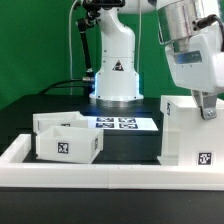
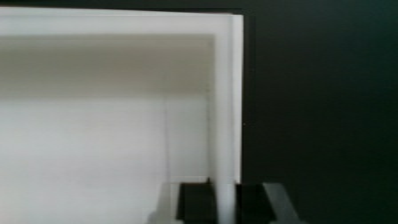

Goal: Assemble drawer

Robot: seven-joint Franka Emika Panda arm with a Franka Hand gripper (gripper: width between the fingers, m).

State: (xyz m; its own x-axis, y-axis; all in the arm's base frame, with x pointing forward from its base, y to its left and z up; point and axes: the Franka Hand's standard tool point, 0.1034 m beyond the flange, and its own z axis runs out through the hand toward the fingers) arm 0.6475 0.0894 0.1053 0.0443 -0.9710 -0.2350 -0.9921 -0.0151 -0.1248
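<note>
The tall white drawer case (image 1: 190,130) stands on the table at the exterior view's right, with a tag low on its front. My gripper (image 1: 207,106) comes down on the case's top edge. In the wrist view the two dark fingers (image 2: 199,200) sit on either side of the case's thin white wall (image 2: 226,110), shut on it. Two small shallow white trays (image 1: 66,137) sit together at the exterior view's left, each with a tag. The nearer tray (image 1: 68,145) shows its tag on the front.
The long low white border wall (image 1: 100,180) runs along the front of the table. The marker board (image 1: 115,124) lies flat behind the trays. The robot base (image 1: 115,70) stands at the back, with a black cable beside it.
</note>
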